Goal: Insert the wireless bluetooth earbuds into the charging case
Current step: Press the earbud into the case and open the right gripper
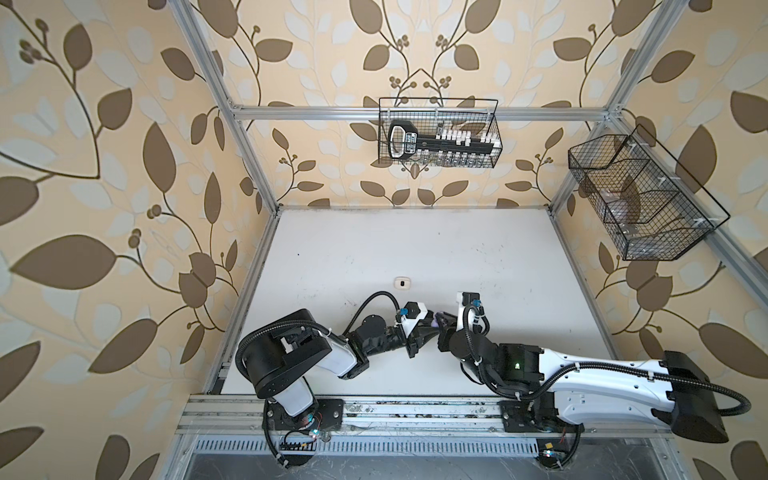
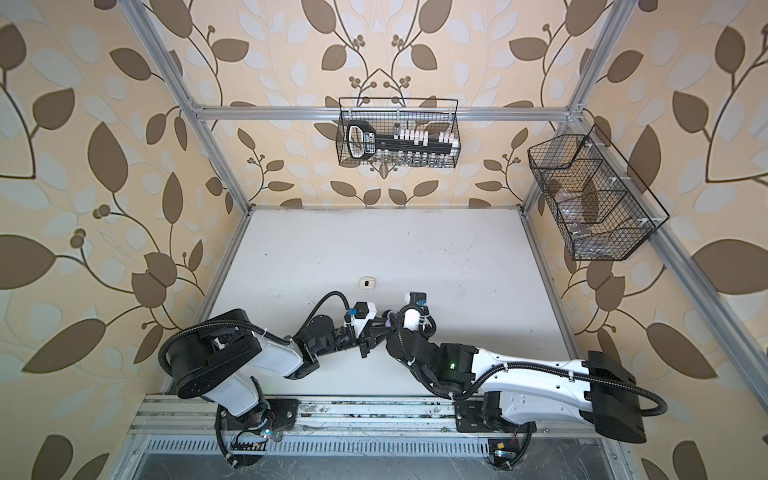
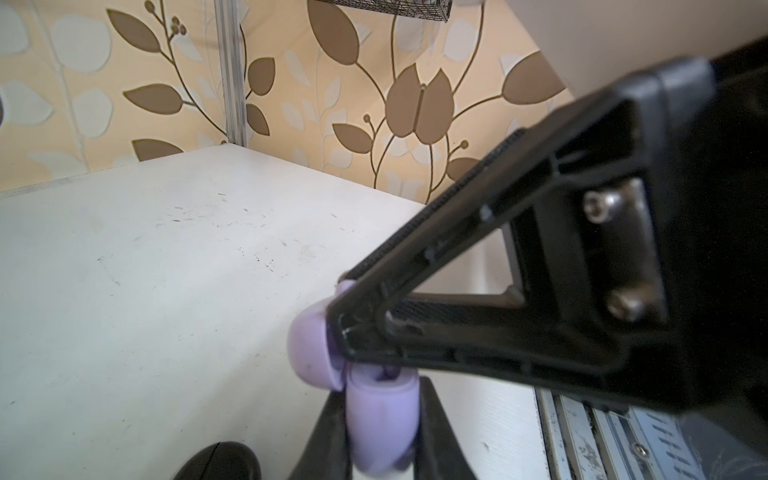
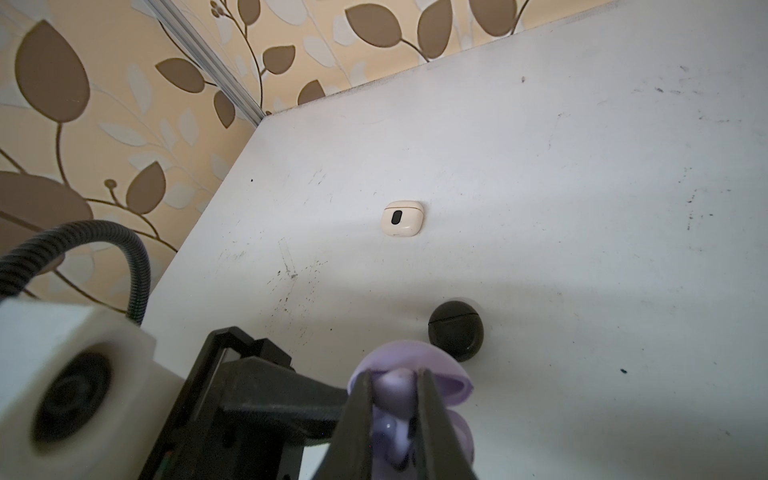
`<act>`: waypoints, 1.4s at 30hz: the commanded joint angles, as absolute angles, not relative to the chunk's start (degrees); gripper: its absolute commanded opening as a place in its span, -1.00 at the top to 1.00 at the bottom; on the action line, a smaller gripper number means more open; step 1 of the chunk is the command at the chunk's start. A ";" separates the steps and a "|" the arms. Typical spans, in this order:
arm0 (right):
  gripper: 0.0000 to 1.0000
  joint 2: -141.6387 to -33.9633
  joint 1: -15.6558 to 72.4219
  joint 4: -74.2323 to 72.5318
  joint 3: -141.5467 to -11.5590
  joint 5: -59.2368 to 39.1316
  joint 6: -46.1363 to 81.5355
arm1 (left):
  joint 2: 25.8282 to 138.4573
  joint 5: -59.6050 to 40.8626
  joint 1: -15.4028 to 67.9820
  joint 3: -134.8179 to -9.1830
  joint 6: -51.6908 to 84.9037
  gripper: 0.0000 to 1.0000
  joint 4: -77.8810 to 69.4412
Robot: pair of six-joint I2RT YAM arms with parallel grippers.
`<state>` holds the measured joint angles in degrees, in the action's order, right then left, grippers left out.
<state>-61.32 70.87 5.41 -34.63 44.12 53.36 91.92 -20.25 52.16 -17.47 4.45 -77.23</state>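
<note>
My left gripper point(image 3: 382, 399) is shut on the body of a lavender charging case point(image 3: 380, 428), which it holds above the table. The case's lid point(image 3: 311, 353) hangs open. My right gripper point(image 4: 395, 376) is shut on a lavender earbud point(image 4: 395, 392), which sits right at the case's open mouth under the raised lid point(image 4: 451, 376). How deep the earbud sits in the case is hidden by the fingers. In both top views the two grippers meet at mid-table, with a bit of lavender point(image 1: 435, 322) point(image 2: 389, 321) showing between them.
A closed white case point(image 4: 402, 219) point(image 1: 402, 282) lies further back on the table. A closed black round case point(image 4: 456, 328) point(image 3: 220, 461) rests just behind the grippers. Two wire baskets point(image 1: 440, 137) point(image 1: 640, 199) hang on the frame, above and to the right.
</note>
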 commanded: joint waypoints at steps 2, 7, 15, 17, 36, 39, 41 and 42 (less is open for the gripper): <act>0.64 -61.61 71.67 6.23 -34.81 42.50 55.25 | 88.96 -19.51 52.47 -17.34 3.20 1.00 -81.64; 0.58 -60.90 72.75 5.61 -34.41 42.08 55.88 | 88.73 -19.16 52.47 -17.14 2.82 1.00 -81.65; 0.07 -58.81 73.04 9.50 -35.57 43.99 55.85 | 87.72 -19.69 52.47 -16.46 2.38 1.00 -81.64; 0.01 -56.44 73.12 11.22 -35.92 44.59 54.99 | 87.29 -19.86 52.51 -16.19 2.11 1.00 -81.57; 0.16 -46.20 51.84 -3.70 -22.76 14.37 43.82 | 82.85 -30.97 52.47 -15.42 4.58 1.00 -81.57; 0.21 -49.12 53.44 -10.75 -22.24 10.87 41.83 | 82.80 -32.86 52.47 -15.89 6.09 1.00 -81.56; 0.23 -50.17 55.08 -13.27 -22.58 11.13 40.56 | 82.85 -33.40 52.51 -15.49 6.42 1.00 -81.56; 0.24 -50.19 55.75 -13.95 -22.74 11.37 39.99 | 82.81 -33.31 52.47 -15.08 6.50 1.00 -81.59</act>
